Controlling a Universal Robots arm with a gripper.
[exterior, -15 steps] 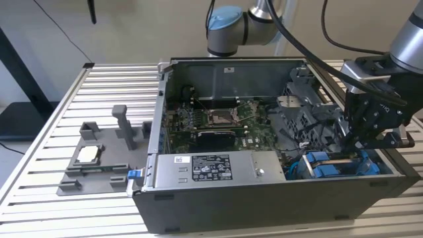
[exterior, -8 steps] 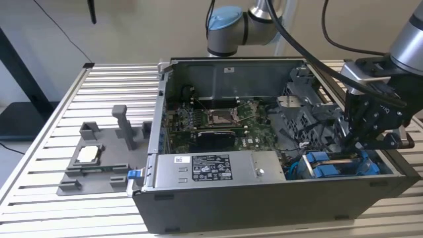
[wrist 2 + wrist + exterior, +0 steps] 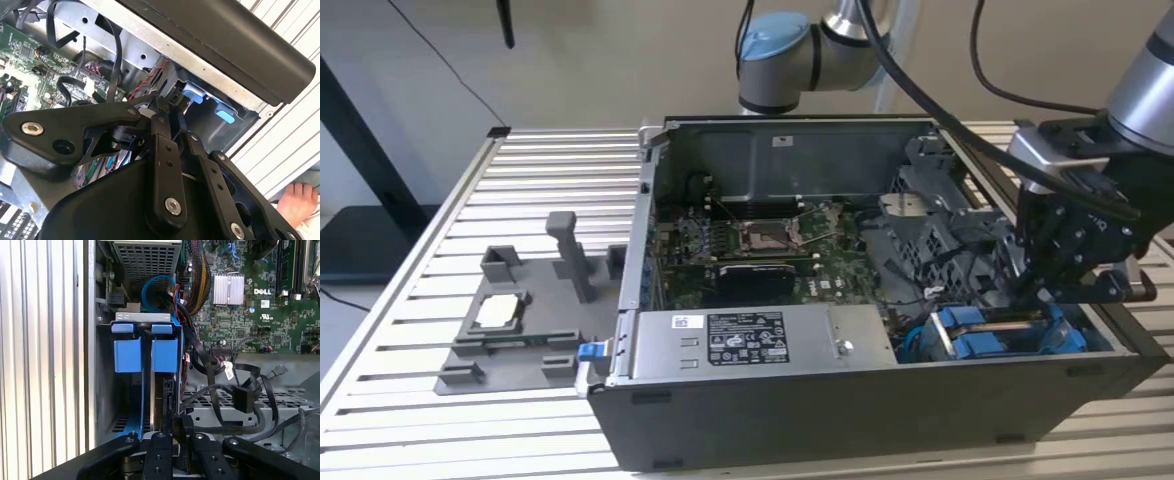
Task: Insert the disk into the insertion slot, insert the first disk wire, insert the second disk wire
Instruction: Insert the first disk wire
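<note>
The tool [image 3: 179, 423] has its fingers drawn almost together on the end of a black wire [image 3: 225, 428], which runs off from the tips in a loop across the perforated metal floor of the computer case [image 3: 854, 420]. In the exterior view the tool reaches down into the case at that view's right, just above the blue carriers. Directly ahead of the fingertips, in the first wrist view, the disk [image 3: 165, 354] stands on edge in its bright blue carrier, seated in the insertion slot [image 3: 145, 316], the grey metal cage at the case wall. A second blue carrier [image 3: 127, 355] sits just beside it in the same cage. More black wires hang loose near the cage. Further off in the case lie the green motherboard [image 3: 761, 250] and the grey labelled power supply box [image 3: 734, 345]. The case rests on a ribbed metal tabletop [image 3: 547, 160], with a grey fixture [image 3: 494, 350] well apart at the exterior view's left.
</note>
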